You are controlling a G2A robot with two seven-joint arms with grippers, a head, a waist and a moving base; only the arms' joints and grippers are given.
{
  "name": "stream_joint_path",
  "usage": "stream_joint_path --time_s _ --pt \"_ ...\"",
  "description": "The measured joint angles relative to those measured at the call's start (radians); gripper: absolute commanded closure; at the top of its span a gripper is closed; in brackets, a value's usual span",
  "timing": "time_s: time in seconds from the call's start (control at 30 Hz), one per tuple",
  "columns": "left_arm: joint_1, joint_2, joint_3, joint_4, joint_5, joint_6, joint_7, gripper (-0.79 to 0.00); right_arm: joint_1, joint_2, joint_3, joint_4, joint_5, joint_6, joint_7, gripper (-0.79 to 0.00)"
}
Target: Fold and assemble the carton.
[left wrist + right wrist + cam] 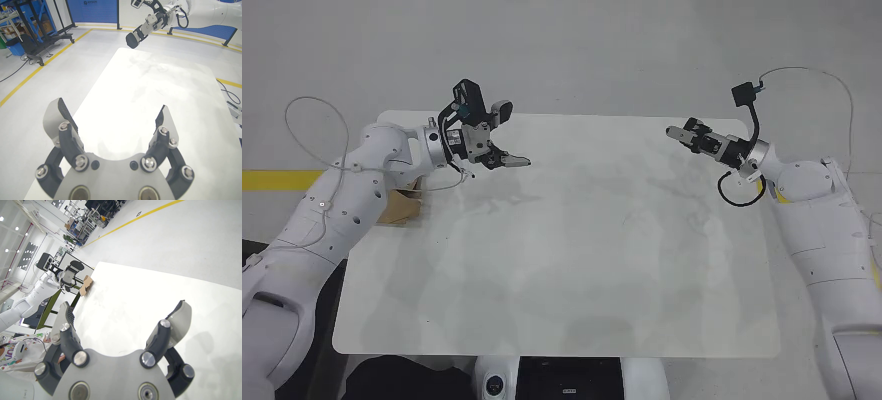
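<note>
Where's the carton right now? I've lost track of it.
In the top view the carton sits at the left edge of the table, partly under the left arm and behind the left end effector.

The left gripper (112, 104) hangs low over the white table (170, 91), its two fingers spread wide with nothing between them. Across the table, the right gripper (132, 40) hovers above the opposite end, clear of the surface, with one dark pad turned this way. Beyond the table a yellow line (37, 70) runs along the pale floor, past a black wheeled stand (54, 36) and blue wall panels (98, 11).
</note>
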Motion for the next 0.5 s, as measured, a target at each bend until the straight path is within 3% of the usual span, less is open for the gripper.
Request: stream_joint_path --time_s 0.3,0.5 --pt "0.006 0.000 -0.003 -0.002 -0.007 0.005 0.002 -0.785 0.000 0.000 0.000 0.000 0.000 0.000 0.000 -0.785" --pt "0.065 0.008 -0.063 0.006 -0.208 -0.029 -0.020 -0.785 0.000 0.000 0.000 0.000 0.000 0.000 0.000 -0.785"
